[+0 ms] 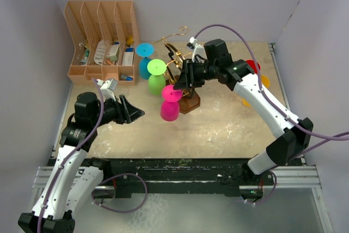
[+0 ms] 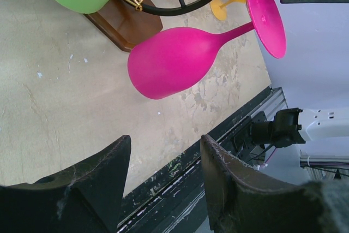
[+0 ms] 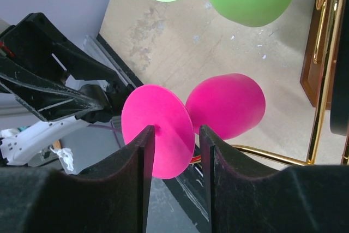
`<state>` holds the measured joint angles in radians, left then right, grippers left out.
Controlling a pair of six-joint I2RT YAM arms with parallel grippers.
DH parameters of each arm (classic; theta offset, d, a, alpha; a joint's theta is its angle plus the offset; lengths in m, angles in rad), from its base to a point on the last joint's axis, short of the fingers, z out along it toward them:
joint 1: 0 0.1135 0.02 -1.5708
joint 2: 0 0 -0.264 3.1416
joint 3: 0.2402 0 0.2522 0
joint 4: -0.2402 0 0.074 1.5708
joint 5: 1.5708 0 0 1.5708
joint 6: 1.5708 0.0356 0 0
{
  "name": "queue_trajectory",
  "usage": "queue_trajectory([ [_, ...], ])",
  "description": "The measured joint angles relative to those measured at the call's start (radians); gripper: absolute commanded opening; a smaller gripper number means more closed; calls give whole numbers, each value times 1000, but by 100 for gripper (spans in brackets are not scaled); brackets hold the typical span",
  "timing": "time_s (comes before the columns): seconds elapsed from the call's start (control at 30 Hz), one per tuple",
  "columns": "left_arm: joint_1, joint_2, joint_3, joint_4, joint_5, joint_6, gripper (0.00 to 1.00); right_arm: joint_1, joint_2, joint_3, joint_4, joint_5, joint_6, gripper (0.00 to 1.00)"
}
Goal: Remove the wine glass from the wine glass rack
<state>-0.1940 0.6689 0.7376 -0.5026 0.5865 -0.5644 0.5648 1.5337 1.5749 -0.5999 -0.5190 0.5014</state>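
The mottled surface (image 1: pixel 229 129) carries the wine glass rack (image 1: pixel 191 102) near its middle, gold wires rising from a brown base. The step in hand looks like the approach to a grasp, with no lift-off yet.

The right gripper (image 3: pixel 177 132) reaches in from the rack's right side; its jaws stand parted and seem to pinch nothing. The left gripper (image 2: pixel 166 151) hovers high on the near side, its jaws released and empty, facing the bowl.

The pink wine glass (image 1: pixel 169 110) hangs at the rack's near-left side, beside the base, clear of the surface and just nearer the arms than a green glass (image 1: pixel 156 83). Its long axis runs from foot to bowl, foot uppermost and bowl hanging down, leaning a little toward the arms; I cannot tell how the wire holds it.

The round foot (image 3: pixel 158 129) faces the right wrist camera, framed between the jaws. The next move, I judge, calls for closing on the stem (image 2: pixel 235 30) close to the foot, then sliding it out along the wire without knocking the green glass.
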Motion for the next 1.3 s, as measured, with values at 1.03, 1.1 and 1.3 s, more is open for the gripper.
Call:
queue_trajectory([
  [1.03,0,7,0,1,0,0,57,25,-31,-33,58,-80,31,8],
  [1.1,0,7,0,1,0,0,57,25,-31,-33,61,-79,33,0],
  [1.3,0,3,0,0,0,0,57,26,-32,-41,85,-79,53,0],
])
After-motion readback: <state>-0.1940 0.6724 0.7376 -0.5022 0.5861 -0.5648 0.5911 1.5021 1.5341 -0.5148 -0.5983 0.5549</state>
